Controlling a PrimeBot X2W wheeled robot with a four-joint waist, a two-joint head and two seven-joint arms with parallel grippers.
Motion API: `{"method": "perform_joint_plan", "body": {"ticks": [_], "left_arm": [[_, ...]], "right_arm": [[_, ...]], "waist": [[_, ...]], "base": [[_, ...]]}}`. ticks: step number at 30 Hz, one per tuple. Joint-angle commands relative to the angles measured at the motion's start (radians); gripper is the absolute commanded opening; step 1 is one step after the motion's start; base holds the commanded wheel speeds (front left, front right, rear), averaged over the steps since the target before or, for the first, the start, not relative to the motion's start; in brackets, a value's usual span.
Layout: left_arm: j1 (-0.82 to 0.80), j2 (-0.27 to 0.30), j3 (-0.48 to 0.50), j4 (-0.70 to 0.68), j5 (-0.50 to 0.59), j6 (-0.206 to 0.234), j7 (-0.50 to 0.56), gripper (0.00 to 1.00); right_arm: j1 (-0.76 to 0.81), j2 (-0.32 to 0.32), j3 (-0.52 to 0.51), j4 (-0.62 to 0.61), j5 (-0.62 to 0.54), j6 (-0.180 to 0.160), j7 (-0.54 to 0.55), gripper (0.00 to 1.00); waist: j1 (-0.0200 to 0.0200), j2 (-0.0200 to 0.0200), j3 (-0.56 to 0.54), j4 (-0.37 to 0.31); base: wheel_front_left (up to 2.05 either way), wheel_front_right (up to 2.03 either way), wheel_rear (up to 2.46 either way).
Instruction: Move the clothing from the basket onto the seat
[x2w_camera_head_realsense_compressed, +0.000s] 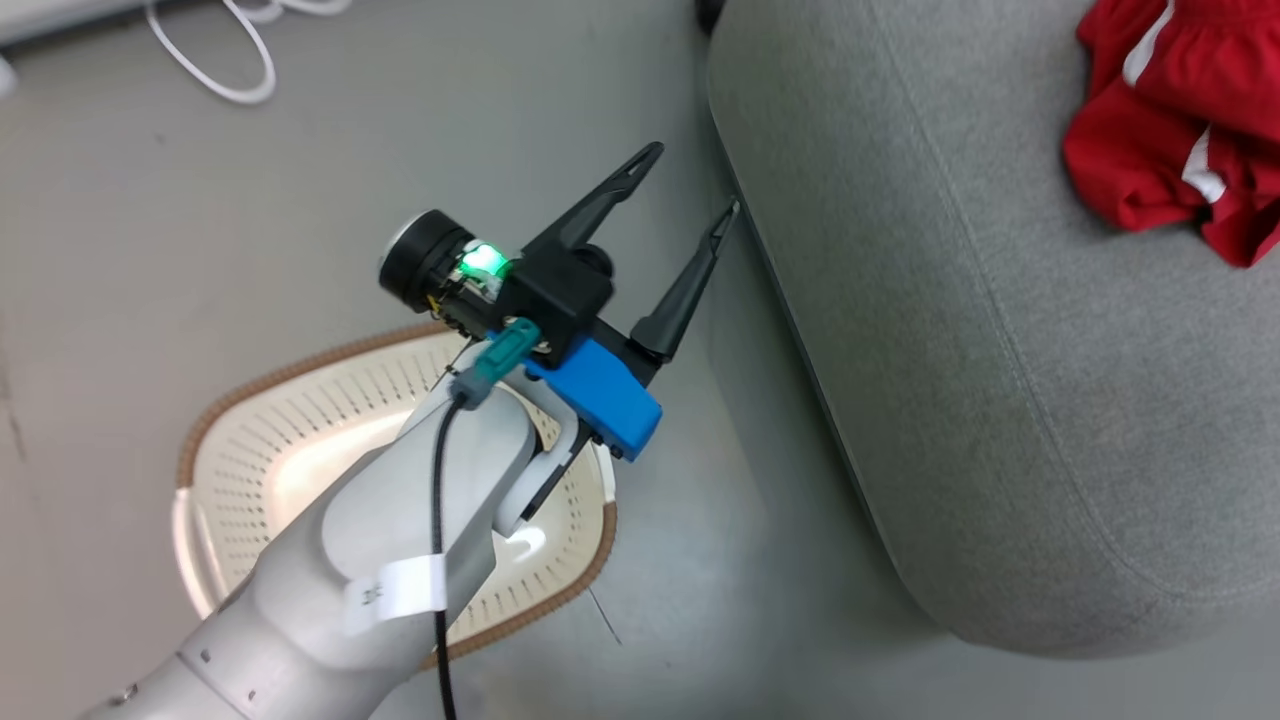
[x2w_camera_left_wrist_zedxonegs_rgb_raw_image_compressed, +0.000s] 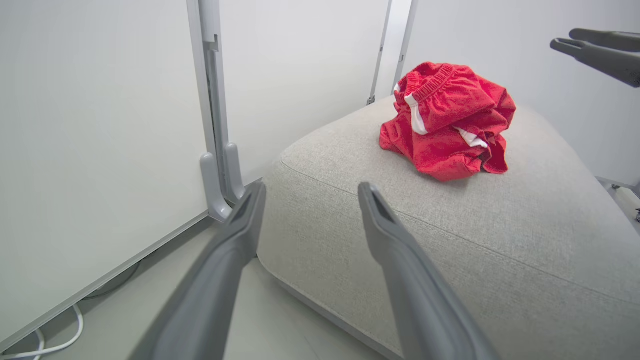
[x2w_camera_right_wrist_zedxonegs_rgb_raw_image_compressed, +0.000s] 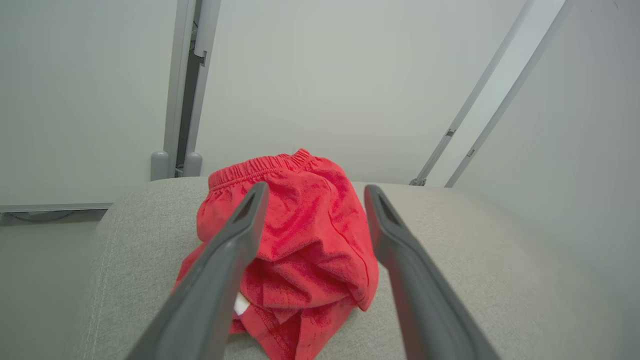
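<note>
Clothing (x2w_camera_head_realsense_compressed: 1180, 130) is running off the top and right edges of the head view, so only part of the heap is showing there. It is bunched so tightly that I cannot tell how many garments are making it up. The left forearm (x2w_camera_head_realsense_compressed: 400, 540) is lying across the basket (x2w_camera_head_realsense_compressed: 290, 440) and hiding much of its inside. The part that is showing is presenting only pale perforated plastic inside a brown woven-look rim. The right gripper (x2w_camera_left_wrist_zedxonegs_rgb_raw_image_compressed: 564, 39) is poking in at the upper right of the left wrist view, with the edge cutting off its body.

The clothing (x2w_camera_left_wrist_zedxonegs_rgb_raw_image_compressed: 445, 120) is looking bright red, soft and crumpled, with white stripe trim and a gathered elastic waistband on top. It is resting on the seat (x2w_camera_head_realsense_compressed: 1000, 350), near the far edge and well apart from the rounded near corner.

The basket is sitting on the floor (x2w_camera_head_realsense_compressed: 120, 250), just beside the seat's left edge.

The left gripper (x2w_camera_head_realsense_compressed: 695, 180) is hanging over the floor between basket and seat, its jaws standing wide apart and gripping nothing. In the right wrist view the right gripper (x2w_camera_right_wrist_zedxonegs_rgb_raw_image_compressed: 316, 189) is pointing level toward the heap (x2w_camera_right_wrist_zedxonegs_rgb_raw_image_compressed: 295, 235), its jaws spread wide and holding nothing.
</note>
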Motion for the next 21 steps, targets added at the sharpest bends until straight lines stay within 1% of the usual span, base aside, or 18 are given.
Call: {"method": "perform_joint_plan", "body": {"ticks": [1, 4, 8, 11, 15, 21], "left_arm": [[0.037, -0.008, 0.048, -0.023, 0.006, 0.016, -0.005, 1.0], [0.093, -0.012, 0.137, -0.063, 0.031, 0.036, -0.005, 1.0], [0.169, -0.021, 0.251, -0.103, 0.075, 0.042, -0.005, 1.0], [0.225, -0.036, 0.323, -0.111, 0.103, 0.031, -0.005, 1.0], [0.298, -0.047, 0.437, -0.126, 0.14, 0.029, -0.005, 1.0], [0.404, -0.072, 0.58, -0.138, 0.189, 0.007, -0.005, 1.0]], "right_arm": [[0.039, 0.006, 0.021, -0.035, 0.003, 0.0, 0.0, 1.0], [0.075, 0.012, 0.066, -0.078, 0.015, 0.0, 0.0, 1.0], [0.108, 0.025, 0.143, -0.116, 0.014, 0.0, 0.0, 1.0], [0.127, 0.038, 0.191, -0.13, 0.012, 0.0, 0.0, 1.0], [0.137, 0.059, 0.253, -0.131, 0.013, 0.0, 0.0, 1.0], [0.164, 0.105, 0.297, -0.128, 0.01, 0.0, 0.0, 1.0]], "waist": [[0.0001, -0.0001, -0.103, 0.044], [0.0001, -0.0001, -0.154, 0.075], [0.0001, -0.0001, -0.212, 0.121], [0.0001, -0.0001, -0.255, 0.16], [0.0001, -0.0001, -0.301, 0.201], [0.0001, -0.0001, -0.362, 0.261]], "base": [[0.0, 0.0, 0.0], [0.0, 0.0, 0.0], [0.0, 0.0, 0.0], [0.0, 0.0, 0.0], [0.0, 0.0, 0.0], [0.0, 0.0, 0.0]]}}
